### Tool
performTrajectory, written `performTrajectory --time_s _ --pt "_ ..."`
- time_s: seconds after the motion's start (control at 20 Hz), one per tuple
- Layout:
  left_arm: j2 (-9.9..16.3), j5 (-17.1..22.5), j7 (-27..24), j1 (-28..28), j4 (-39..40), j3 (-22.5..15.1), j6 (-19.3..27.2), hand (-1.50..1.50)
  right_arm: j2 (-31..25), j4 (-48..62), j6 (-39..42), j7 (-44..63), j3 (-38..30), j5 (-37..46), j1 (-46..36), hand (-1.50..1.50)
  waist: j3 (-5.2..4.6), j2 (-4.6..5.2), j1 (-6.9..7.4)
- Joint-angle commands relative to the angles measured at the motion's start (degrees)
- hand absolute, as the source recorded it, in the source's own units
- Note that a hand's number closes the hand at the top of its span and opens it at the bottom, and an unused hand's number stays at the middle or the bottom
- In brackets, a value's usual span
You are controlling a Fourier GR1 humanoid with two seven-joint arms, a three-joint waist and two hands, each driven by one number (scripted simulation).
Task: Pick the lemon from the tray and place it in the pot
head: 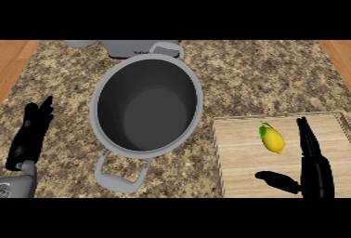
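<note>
The lemon (273, 139) lies on the wooden tray (237, 153). It is not in the pot (146, 108) yet. The pot is big and grey, and it sits just beside the tray, on the side away from the right hand.

The right hand (312, 160) is over the tray, just beside the lemon but not touching it. Its fingers (305, 135) are straight and close together, and they point away from the robot. Its thumb (277, 180) sticks out toward the lemon's side. It holds nothing.

The left hand (31, 135) rests on the far side of the pot from the lemon, over the speckled surface (267, 79). Its fingers are straight and up, and it holds nothing too.

I think the step now is to grab the lemon. To do it well, the right hand should slide sideways toward the lemon until the lemon sits between the thumb and the fingers. Then it should close across the lemon's fat middle, not its ends. A lemon is round and can roll away if it gets bumped, so the hand should come in slowly.

The lemon is longer than it is wide. Its long way runs almost straight toward and away from the robot, tipped a little. The end with the green leaf (263, 128) points away from the robot and a bit toward the pot. The other end points back at the robot.
</note>
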Motion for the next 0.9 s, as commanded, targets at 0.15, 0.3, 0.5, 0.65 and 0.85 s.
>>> performTrajectory --time_s 0.15,0.3,0.5,0.65,0.85 --pt "1.6 1.7 -2.6 2.1 0.0 3.5 -3.8 0.00 0.0 4.2 2.1 2.9 -1.0 0.8 -6.3 -1.50 0.37 0.26 0.37" --pt "-1.0 -1.1 2.6 0.5 -3.4 1.5 -1.5 0.00 -0.3 7.7 0.6 -2.9 -2.9 -2.7 -5.0 -1.50 0.39 0.25 0.24" --pt "-2.0 -1.3 -1.9 2.2 -0.8 2.1 -2.2 0.00 0.0 7.5 1.7 -1.3 -2.8 -2.5 -6.3 1.50 0.38 0.25 0.23" --pt "-2.2 -2.0 -0.6 -0.1 1.0 2.1 -1.9 0.00 1.4 5.8 -2.8 -4.7 -1.8 -0.5 -4.6 1.50 0.38 0.26 0.06" --pt "-0.3 -0.8 0.6 -1.0 -0.7 4.0 -3.3 0.00 0.3 10.8 -8.5 -9.4 -4.9 0.6 -6.6 1.50 0.39 0.27 0.17"
